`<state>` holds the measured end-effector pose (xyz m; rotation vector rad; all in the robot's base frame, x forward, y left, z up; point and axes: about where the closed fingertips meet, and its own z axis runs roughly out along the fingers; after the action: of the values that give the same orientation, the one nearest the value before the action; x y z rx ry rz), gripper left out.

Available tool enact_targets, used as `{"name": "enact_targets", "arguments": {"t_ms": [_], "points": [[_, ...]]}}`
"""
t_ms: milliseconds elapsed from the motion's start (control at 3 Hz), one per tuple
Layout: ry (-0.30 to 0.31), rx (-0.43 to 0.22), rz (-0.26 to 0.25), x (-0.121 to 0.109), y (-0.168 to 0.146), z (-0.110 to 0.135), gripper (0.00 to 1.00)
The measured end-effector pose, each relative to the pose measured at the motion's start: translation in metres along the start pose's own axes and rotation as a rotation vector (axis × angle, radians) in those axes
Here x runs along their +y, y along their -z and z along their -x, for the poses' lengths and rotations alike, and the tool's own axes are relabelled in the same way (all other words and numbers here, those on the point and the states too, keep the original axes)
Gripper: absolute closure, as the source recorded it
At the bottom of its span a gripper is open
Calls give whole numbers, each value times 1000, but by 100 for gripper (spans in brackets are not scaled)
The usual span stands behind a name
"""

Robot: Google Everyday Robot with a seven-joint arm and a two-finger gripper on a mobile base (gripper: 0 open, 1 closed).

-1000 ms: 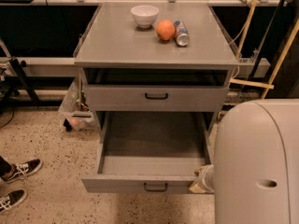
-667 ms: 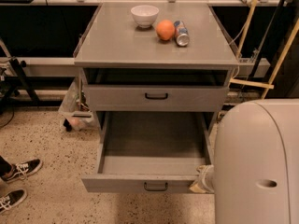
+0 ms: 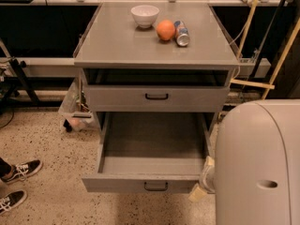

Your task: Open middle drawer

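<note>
The grey cabinet [image 3: 154, 46] has two drawers showing. The upper drawer [image 3: 156, 97] is shut, with a small black bar handle. Below it the middle drawer [image 3: 152, 165] is pulled far out. Its plain grey tray is bare and its front panel has a black handle [image 3: 155, 186]. Anything under it is hidden. My gripper [image 3: 202, 184] shows only as two cream-coloured pieces at the drawer's front right corner. The rest of it is hidden behind the white arm cover [image 3: 258, 168].
On the cabinet top stand a white bowl [image 3: 145, 15], an orange [image 3: 165, 30] and a can lying on its side [image 3: 181, 33]. A person's black sneakers [image 3: 16, 184] are on the speckled floor at the left. Wooden sticks [image 3: 262, 55] lean at the right.
</note>
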<state>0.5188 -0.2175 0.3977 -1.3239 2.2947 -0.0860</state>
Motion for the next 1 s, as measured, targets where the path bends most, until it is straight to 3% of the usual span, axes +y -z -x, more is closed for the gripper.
{"name": "enact_targets", "arguments": {"t_ms": [333,667,1000], "points": [[13,-13,-52,-3,32,-3,0],[79,-28,-231,-38,100,9,0],[134,7,-401,-63,165,7,0]]}}
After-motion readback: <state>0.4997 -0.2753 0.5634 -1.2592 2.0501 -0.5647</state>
